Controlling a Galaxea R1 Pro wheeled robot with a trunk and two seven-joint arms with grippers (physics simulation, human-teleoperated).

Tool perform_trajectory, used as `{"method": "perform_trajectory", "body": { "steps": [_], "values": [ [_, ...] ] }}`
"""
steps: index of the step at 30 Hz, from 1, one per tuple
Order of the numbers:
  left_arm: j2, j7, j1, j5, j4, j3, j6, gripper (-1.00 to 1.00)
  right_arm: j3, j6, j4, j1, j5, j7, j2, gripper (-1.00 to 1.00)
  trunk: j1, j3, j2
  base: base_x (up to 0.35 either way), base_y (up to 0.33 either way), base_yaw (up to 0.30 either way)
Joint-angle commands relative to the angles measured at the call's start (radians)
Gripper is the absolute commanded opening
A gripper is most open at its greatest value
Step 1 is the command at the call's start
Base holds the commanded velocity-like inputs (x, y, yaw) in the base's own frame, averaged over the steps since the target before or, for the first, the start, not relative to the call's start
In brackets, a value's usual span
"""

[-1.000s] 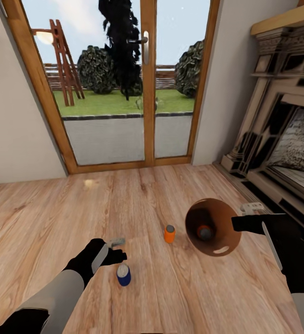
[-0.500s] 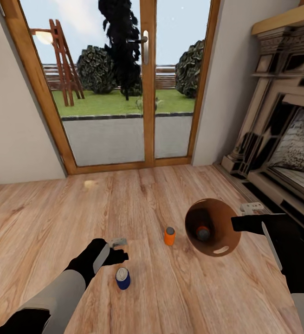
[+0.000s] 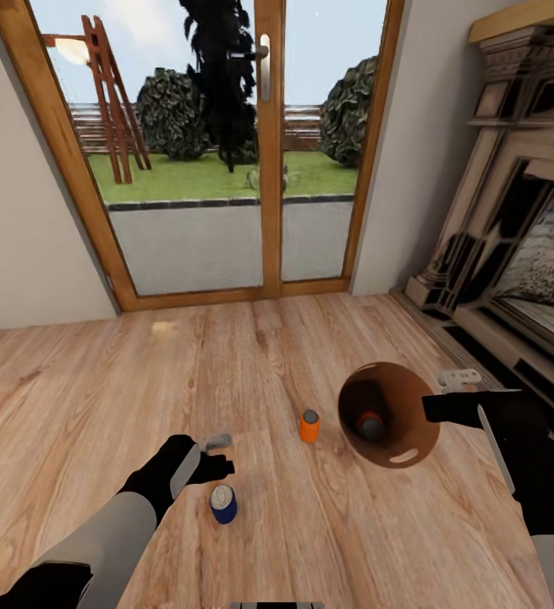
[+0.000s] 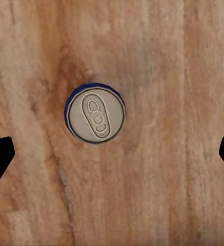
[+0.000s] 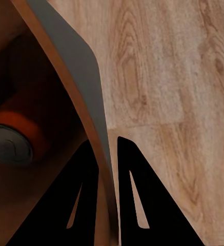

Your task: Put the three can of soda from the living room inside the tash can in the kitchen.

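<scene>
Hovering with fingers spread wide, left gripper (image 3: 216, 455) directly above blue can (image 4: 95, 114), upright on plank floor (image 3: 74, 397) at lower centre of the head view. Likely light, stiff, smooth-sided: best pinched across the round body. Clamped on the bin (image 3: 386, 414) rim, right gripper (image 5: 107, 154); one orange can (image 5: 14, 134) inside, half in shadow. Second orange can (image 3: 309, 425) just beside the bin. Left fingertips cut off at frame edges.

Bare floor (image 4: 158, 195) all round blue can (image 4: 95, 114); orange can (image 3: 309, 425) apart; bin (image 3: 408, 440) further right.
</scene>
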Motion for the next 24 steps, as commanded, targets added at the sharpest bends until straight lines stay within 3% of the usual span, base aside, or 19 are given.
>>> {"method": "perform_trajectory", "body": {
  "steps": [1,24],
  "values": [
    [0.0,0.0,0.0,0.0,0.0,0.0,0.0,1.0,0.0,0.002,-0.001,-0.001,-0.022,0.003,0.0,-1.0,0.0,0.0,0.0,0.0,0.0,0.0],
    [-0.001,-0.001,0.0,0.0,0.0,-0.007,0.0,1.0,0.004,0.002,0.0,0.0,-0.022,0.002,0.003,-1.0,0.0,0.0,0.0,0.094,0.0,0.0]
  ]
}}
